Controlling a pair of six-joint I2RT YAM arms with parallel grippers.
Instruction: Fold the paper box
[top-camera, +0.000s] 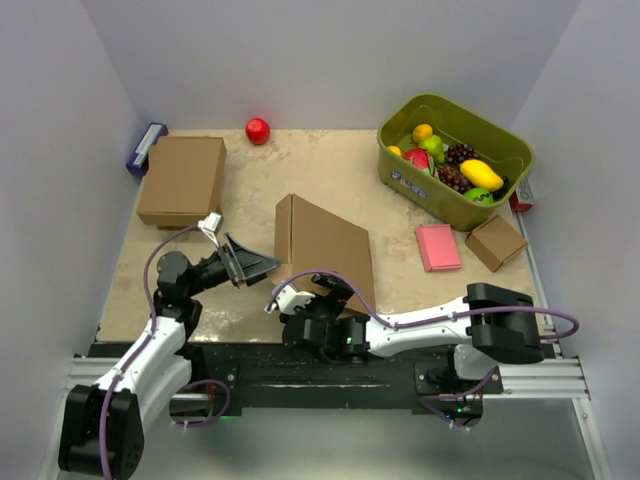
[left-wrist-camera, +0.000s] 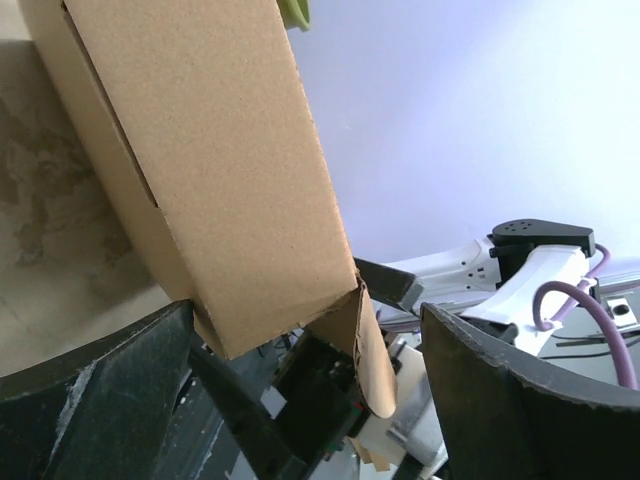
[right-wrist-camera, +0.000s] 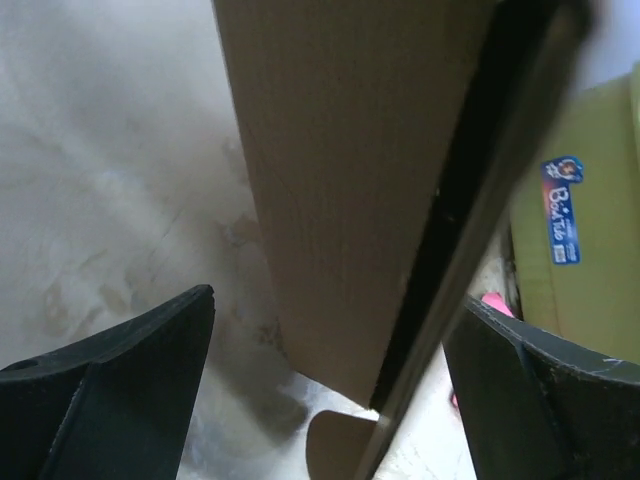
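1. Spotting one label only: blue-and-white sticker (right-wrist-camera: 562, 225) on the wall of the olive-green plastic bin (top-camera: 452, 208) holding fruit (top-camera: 480, 175). Can't read it: too blurred in the right wrist view, too small from the top.
2. Placing the plain brown corrugated paper box (top-camera: 322, 245) mid-way across the beige tabletop (top-camera: 250, 165), part-folded: narrow side wall standing at its left, big panel raised at a slant to the right of that.
3. Finding the left gripper (top-camera: 262, 265) just beside the box's near-left corner, pointed at it. Jaws wide apart, clamped on nothing. From the left wrist: lower box corner and a loose flap sitting between the jaws; can't tell whether either jaw touches the cardboard.
4. Finding the right gripper (right-wrist-camera: 330, 300) at the box's near edge, low over the tabletop. Jaws wide apart too, holding nothing; panel edge hanging between them, apart from both.
5. Also seeing, away from the paper box: closed brown cardboard box (top-camera: 182, 180) at far left, red ball (top-camera: 258, 130) at the back, pink rectangular pad (top-camera: 437, 247) and small brown cardboard cube (top-camera: 496, 242) just in front of the bin.
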